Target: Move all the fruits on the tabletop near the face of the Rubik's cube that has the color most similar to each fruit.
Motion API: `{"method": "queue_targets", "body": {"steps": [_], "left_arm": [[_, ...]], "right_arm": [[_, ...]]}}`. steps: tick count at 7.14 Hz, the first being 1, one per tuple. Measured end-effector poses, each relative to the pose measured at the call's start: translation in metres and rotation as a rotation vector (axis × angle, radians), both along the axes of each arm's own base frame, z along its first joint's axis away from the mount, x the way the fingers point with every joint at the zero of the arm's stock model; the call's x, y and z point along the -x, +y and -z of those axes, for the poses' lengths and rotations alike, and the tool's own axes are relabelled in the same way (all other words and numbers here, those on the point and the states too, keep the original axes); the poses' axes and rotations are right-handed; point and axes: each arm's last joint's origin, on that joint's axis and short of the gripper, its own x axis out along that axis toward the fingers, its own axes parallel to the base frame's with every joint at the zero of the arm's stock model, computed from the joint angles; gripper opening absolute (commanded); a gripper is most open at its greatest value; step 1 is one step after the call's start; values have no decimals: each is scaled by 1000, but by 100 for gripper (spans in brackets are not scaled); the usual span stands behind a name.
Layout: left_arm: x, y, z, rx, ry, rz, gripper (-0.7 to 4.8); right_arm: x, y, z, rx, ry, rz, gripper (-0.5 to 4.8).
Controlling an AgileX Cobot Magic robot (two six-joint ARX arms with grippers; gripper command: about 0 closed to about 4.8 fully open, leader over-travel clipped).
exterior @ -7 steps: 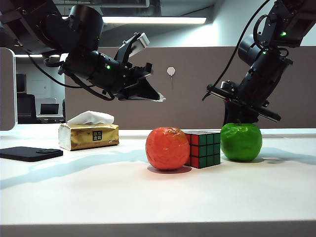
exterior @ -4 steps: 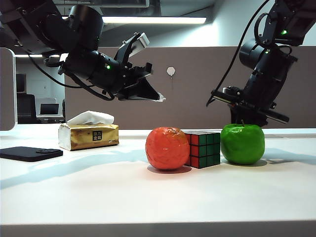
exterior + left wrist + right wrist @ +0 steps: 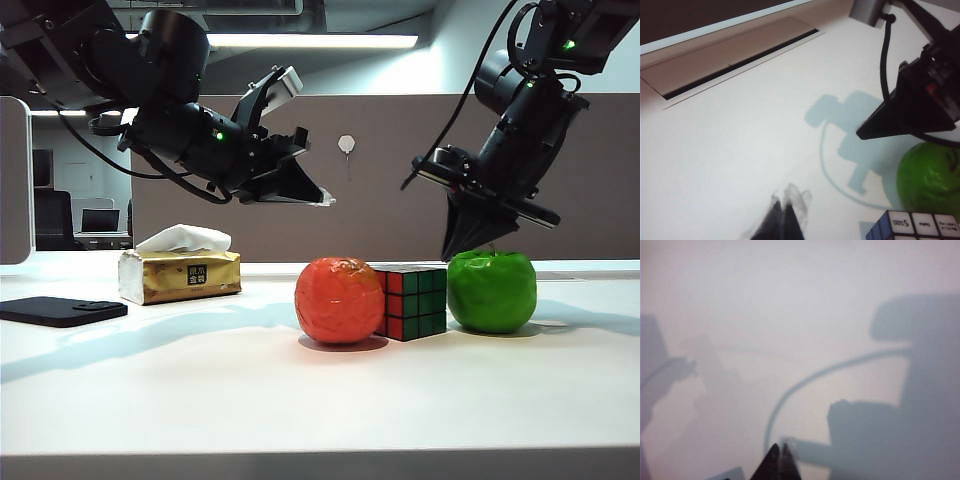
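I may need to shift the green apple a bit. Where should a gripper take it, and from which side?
Probably from above: the green apple stands upright on the tabletop, top clear, the Rubik's cube close on one flank. Fingers should straddle its widest middle, beside the stem. The right gripper hangs just behind it; the left gripper is raised farther off.

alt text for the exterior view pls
On a white tabletop, a Rubik's cube sits between a red-orange fruit and a green apple. The right gripper hangs behind the apple; the left gripper hovers higher.

Rubik's cube (image 3: 411, 301) between two fruits (image 3: 339, 300)
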Motion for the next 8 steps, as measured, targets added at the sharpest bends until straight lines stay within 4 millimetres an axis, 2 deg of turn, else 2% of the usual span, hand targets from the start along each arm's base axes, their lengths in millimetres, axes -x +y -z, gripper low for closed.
{"method": "queue_targets", "body": {"steps": [2,8], "left_arm": [[0,0,0,0,0,0,-5],[0,0,0,0,0,0,-5]], "right_arm": [[5,-2,10,35,89,10,-1],[21,-5,16,93,263,-24,-1]]}}
